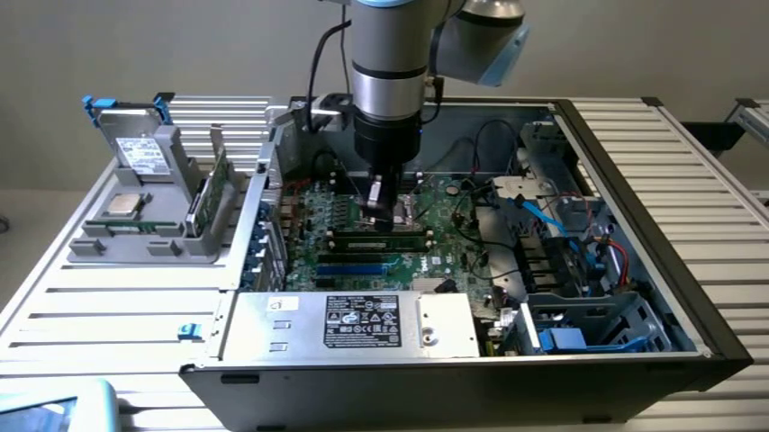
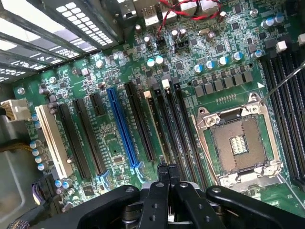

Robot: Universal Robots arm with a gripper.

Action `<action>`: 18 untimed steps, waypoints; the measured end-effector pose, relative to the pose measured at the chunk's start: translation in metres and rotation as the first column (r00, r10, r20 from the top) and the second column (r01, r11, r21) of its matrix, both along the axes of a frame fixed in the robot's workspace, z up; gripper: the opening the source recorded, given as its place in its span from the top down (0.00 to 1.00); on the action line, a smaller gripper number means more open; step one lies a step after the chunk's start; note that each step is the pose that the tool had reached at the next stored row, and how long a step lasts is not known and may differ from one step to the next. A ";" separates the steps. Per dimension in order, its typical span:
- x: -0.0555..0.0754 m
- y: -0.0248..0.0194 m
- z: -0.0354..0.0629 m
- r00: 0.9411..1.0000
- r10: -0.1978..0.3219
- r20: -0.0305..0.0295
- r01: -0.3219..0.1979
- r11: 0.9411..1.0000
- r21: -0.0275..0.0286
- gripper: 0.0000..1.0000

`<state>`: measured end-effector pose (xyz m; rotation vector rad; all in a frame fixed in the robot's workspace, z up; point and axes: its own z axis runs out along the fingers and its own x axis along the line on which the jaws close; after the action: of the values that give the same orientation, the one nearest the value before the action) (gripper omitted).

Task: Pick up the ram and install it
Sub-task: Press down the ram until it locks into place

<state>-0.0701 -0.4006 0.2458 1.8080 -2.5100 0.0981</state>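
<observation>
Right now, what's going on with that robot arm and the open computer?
A single robot arm is reaching down into an open computer case, working on installing a ram stick. Its hand is shut and low over the motherboard, right at the black memory slots next to the empty processor socket. A green ram stick lies along the slots just under the hand. Another green stick stands in the grey holder on the exterior view's left.

long thin green ram [image 1: 382,239] with dark chips, upright on edge along a black memory slot [image 1: 382,248]
</observation>
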 end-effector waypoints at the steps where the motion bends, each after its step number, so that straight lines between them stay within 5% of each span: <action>1: 0.000 0.0000 0.0000 1.000 -0.014 0.000 0.014 1.000 0.000 0.89; 10: 0.000 0.0000 0.0000 0.989 -0.145 0.000 0.145 0.989 0.000 0.89; 18: 0.000 0.0000 0.0000 0.965 -0.263 0.000 0.263 0.965 0.000 0.89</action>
<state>-0.0701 -0.4006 0.2457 1.4559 -2.7207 0.0873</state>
